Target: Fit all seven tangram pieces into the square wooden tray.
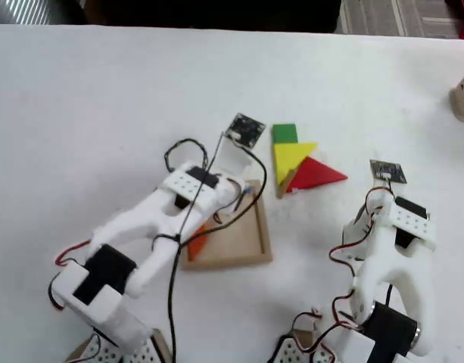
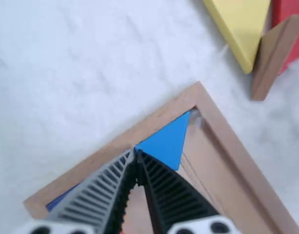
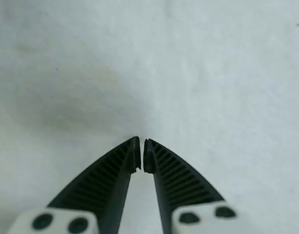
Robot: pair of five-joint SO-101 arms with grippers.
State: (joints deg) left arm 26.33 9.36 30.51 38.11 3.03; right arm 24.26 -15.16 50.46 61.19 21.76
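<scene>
Fingertips of the left gripper (image 2: 138, 157) sit pressed together just before one blue triangle (image 2: 166, 139) in the wooden tray (image 2: 154, 122) corner. Beyond them lie four loose pieces: yellow (image 2: 242, 24), tan (image 2: 273, 53), red (image 2: 288, 7), green (image 1: 284, 134). The right gripper (image 3: 142, 157) is likewise closed, over the table (image 3: 149, 58).

The left arm (image 1: 152, 215) covers part of the tray (image 1: 264, 227) and orange piece (image 1: 197, 243).

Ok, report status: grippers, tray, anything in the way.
Left gripper shut, tips at blue piece in tray corner. Right gripper shut over table. Green piece, yellow piece, red piece outside tray. Nothing blocking.
</scene>
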